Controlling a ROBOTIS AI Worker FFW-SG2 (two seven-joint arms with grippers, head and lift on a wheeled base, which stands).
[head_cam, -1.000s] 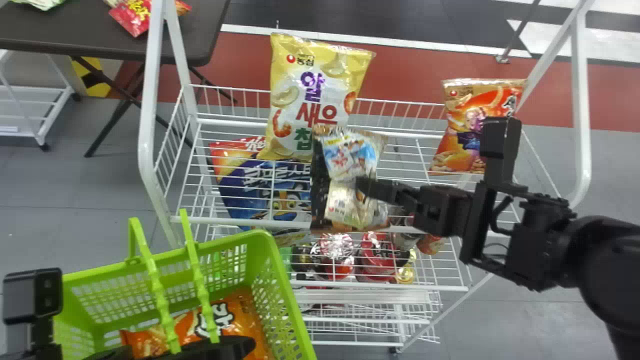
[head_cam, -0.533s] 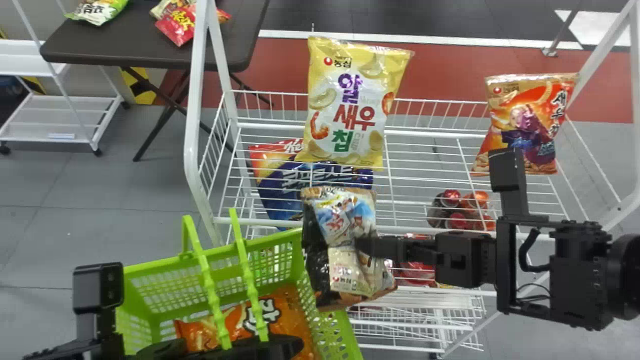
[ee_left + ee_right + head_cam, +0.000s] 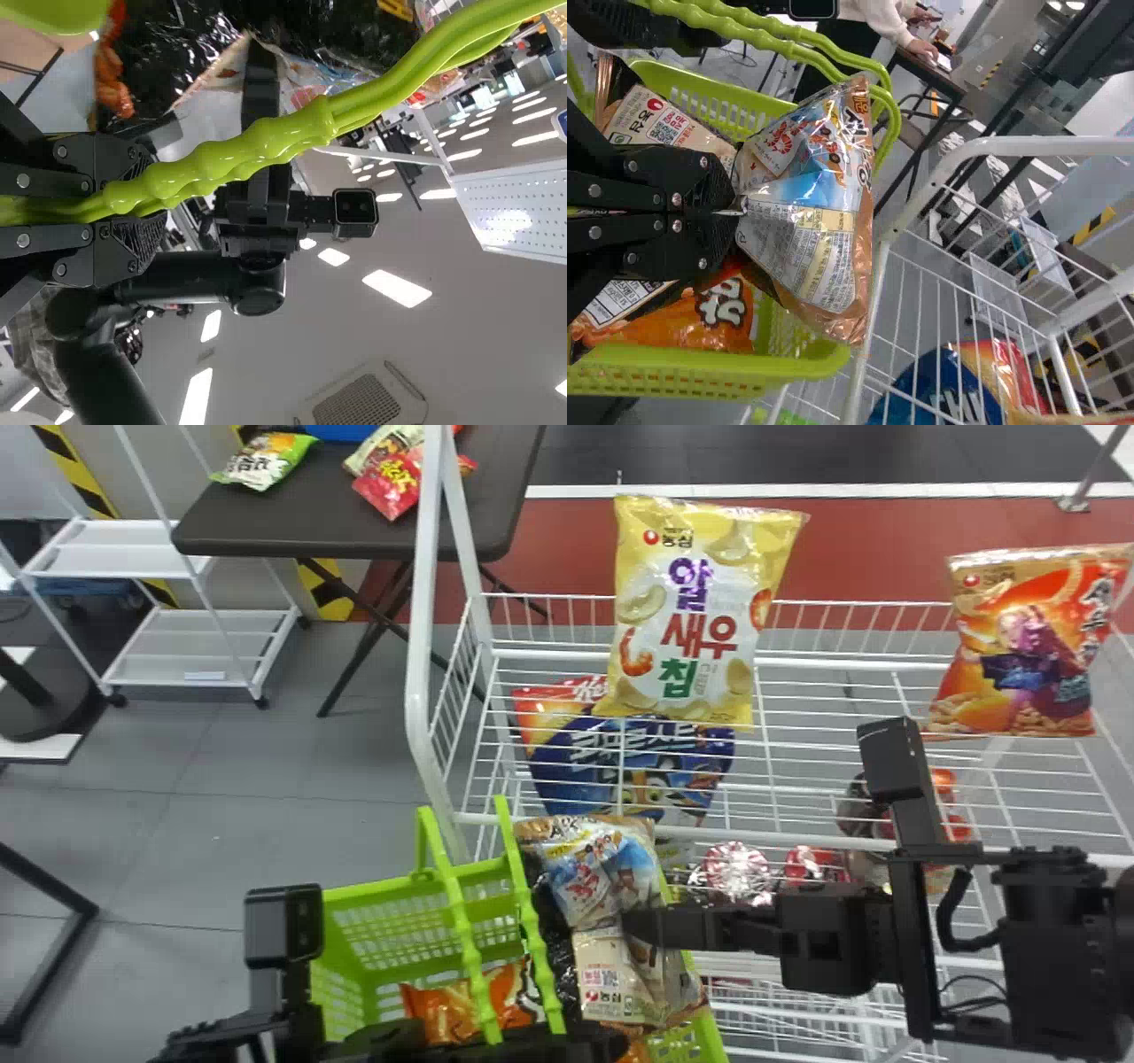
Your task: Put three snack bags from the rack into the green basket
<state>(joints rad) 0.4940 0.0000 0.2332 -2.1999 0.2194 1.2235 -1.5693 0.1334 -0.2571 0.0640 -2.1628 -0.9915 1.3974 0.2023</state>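
Observation:
My left gripper (image 3: 523,1043), at the bottom of the head view, holds the green basket (image 3: 403,887) by its handles; in the left wrist view the left gripper (image 3: 146,202) is closed around the green handles (image 3: 266,146). A crinkled snack bag (image 3: 611,974) with its printed back showing is pinched by my right gripper (image 3: 631,926) above the basket's right part, beside the handles. The right wrist view shows the right gripper (image 3: 733,212) shut on the bag (image 3: 806,195)'s middle. An orange snack bag (image 3: 700,319) lies inside the basket, partly covered.
On the white wire rack (image 3: 850,660) stand a yellow bag (image 3: 691,629) and an orange-red bag (image 3: 1028,646). A blue bag (image 3: 629,766) and several red packages (image 3: 735,872) sit lower. A dark table (image 3: 292,522) with snack bags stands behind at left.
The right gripper has carried its bag from in front of the rack down over the basket's right part. The head view has swung left, so rack and basket appear farther right.

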